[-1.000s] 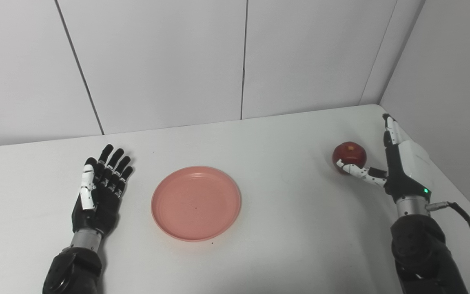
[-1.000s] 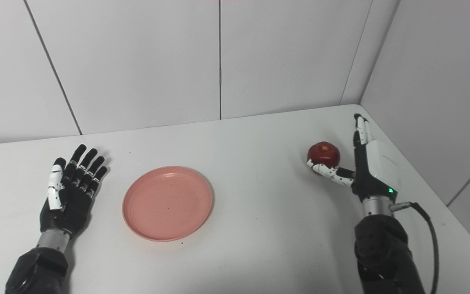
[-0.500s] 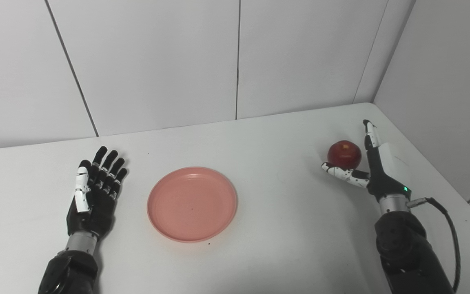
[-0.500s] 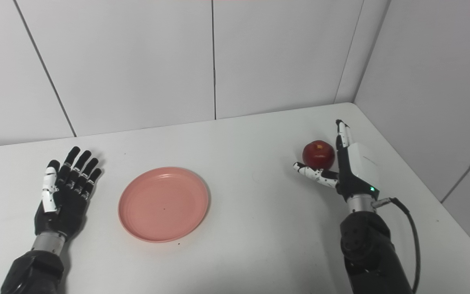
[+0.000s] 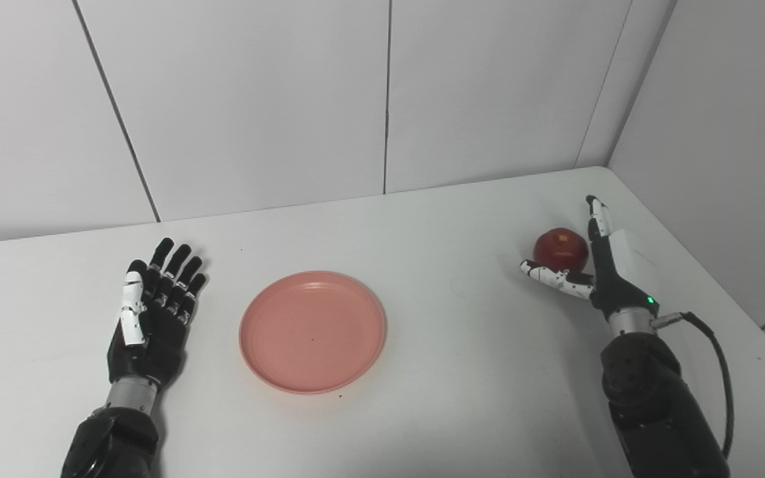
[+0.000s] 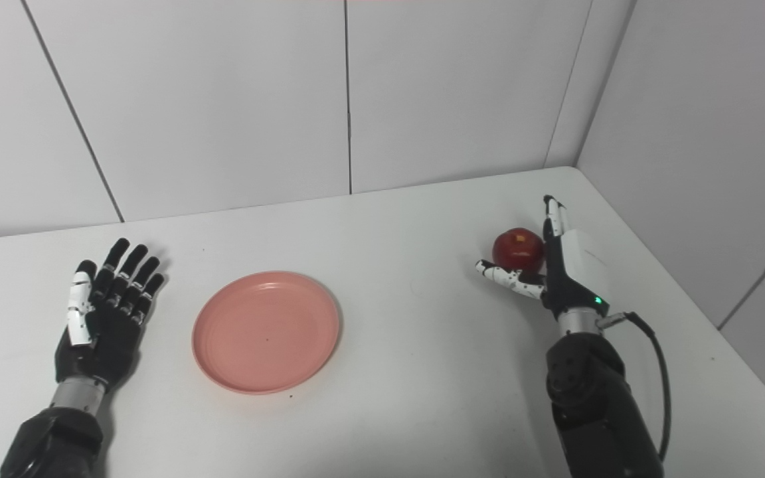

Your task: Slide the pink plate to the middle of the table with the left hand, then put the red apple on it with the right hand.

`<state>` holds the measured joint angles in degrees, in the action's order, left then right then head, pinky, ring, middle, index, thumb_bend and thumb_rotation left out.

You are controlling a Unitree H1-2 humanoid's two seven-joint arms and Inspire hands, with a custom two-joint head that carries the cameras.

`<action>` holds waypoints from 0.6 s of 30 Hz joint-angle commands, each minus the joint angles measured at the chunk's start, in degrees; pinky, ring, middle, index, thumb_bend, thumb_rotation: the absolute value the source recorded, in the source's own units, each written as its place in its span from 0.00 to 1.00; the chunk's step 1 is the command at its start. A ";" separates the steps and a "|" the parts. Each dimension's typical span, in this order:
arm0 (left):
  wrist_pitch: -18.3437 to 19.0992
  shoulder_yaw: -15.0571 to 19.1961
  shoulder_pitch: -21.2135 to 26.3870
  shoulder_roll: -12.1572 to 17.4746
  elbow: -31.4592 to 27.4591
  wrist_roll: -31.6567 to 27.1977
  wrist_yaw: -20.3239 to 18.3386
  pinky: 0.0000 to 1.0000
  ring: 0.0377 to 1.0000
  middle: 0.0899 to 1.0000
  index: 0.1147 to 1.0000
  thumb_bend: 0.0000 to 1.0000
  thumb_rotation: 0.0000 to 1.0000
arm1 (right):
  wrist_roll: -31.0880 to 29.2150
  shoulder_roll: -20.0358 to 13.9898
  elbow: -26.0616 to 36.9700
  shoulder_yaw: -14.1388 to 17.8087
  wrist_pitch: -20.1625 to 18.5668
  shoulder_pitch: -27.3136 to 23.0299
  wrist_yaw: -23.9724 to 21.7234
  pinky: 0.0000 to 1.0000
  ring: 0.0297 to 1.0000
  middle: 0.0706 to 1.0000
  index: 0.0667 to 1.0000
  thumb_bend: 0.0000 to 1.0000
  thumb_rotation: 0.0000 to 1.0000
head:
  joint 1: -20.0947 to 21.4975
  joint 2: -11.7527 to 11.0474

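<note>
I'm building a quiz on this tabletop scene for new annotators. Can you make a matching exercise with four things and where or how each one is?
Things:
1. pink plate
2. red apple
3. left hand
4. right hand

States:
A. open, palm up, left of the plate
B. near the table's right edge, between a thumb and fingers
C. bare, lying left of the table's middle
D. open, cupped beside the fruit

Pairs: 1-C, 2-B, 3-A, 4-D

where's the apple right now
The red apple sits on the table at the far right, against the open right hand, well right of the pink plate.
</note>
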<state>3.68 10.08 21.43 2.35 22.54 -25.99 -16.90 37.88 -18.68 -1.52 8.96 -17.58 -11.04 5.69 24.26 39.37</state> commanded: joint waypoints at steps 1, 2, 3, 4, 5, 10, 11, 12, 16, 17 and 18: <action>1.86 0.27 -3.77 1.04 3.44 0.30 -0.05 0.98 0.95 0.95 0.93 0.36 1.00 | -0.66 -1.88 1.25 0.93 -0.32 -2.81 2.07 0.77 0.90 0.99 1.00 1.00 0.55 | -0.01 0.00; 1.89 0.25 -3.78 1.08 3.44 0.31 -0.08 0.98 0.95 0.95 0.93 0.36 1.00 | -1.04 -2.03 0.59 1.05 -0.05 -2.97 2.33 0.78 0.90 0.99 1.00 1.00 0.55 | 0.00 0.05; 1.91 0.25 -3.77 1.12 3.44 0.31 -0.09 0.98 0.95 0.95 0.93 0.36 1.00 | -1.31 -2.15 0.08 1.10 0.19 -3.07 2.56 0.78 0.91 0.99 1.00 1.00 0.55 | 0.01 0.04; 1.77 0.20 -3.74 1.18 3.58 0.37 -0.21 0.98 0.95 0.95 0.93 0.36 1.00 | -1.87 -2.27 -0.73 1.35 0.53 -3.34 2.92 0.78 0.91 0.99 1.00 1.00 0.55 | 0.03 0.04; 1.71 0.19 -3.71 1.22 3.68 0.38 -0.26 0.98 0.95 0.95 0.93 0.36 1.00 | -2.42 -2.36 -1.34 1.56 0.73 -3.59 3.22 0.79 0.91 0.98 1.00 1.00 0.54 | 0.06 0.07; 1.77 0.26 -3.69 1.23 3.64 0.29 -0.18 0.97 0.95 0.94 0.93 0.36 1.00 | -3.85 -3.24 -3.13 1.34 0.92 -4.50 4.14 0.79 0.90 0.97 1.00 1.00 0.52 | -0.04 0.16; 1.89 0.24 -3.71 1.27 3.58 0.26 -0.23 0.97 0.95 0.94 0.93 0.36 1.00 | -4.17 -3.28 -3.38 1.38 0.86 -4.66 4.27 0.78 0.90 0.97 1.00 1.00 0.52 | -0.05 0.20; 1.96 0.20 -3.72 1.30 3.54 0.29 -0.24 0.97 0.95 0.94 0.93 0.36 1.00 | -4.38 -3.36 -3.65 1.36 0.85 -4.82 4.38 0.77 0.89 0.97 1.00 1.00 0.52 | -0.05 0.20; 2.25 0.10 -3.83 1.35 3.14 0.47 0.02 0.98 0.95 0.95 0.93 0.36 1.00 | -5.83 -3.85 -4.38 1.31 0.58 -5.38 4.06 0.78 0.90 0.97 1.00 1.00 0.52 | -0.23 0.36; 2.22 0.01 -3.87 1.43 3.10 0.51 -0.13 0.98 0.95 0.94 0.93 0.36 1.00 | -6.42 -3.83 -4.30 1.41 0.39 -5.51 3.82 0.79 0.91 0.97 1.00 1.00 0.52 | -0.28 0.37; 2.19 -0.06 -3.89 1.50 3.11 0.53 -0.28 0.98 0.95 0.95 0.93 0.36 1.00 | -6.81 -3.82 -4.22 1.45 0.26 -5.58 3.69 0.79 0.91 0.97 1.00 1.00 0.51 | -0.28 0.37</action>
<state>3.67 9.96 21.43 3.01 22.67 -25.98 -17.33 31.65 -20.42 -7.07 9.84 -17.57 -14.17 8.53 23.99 39.73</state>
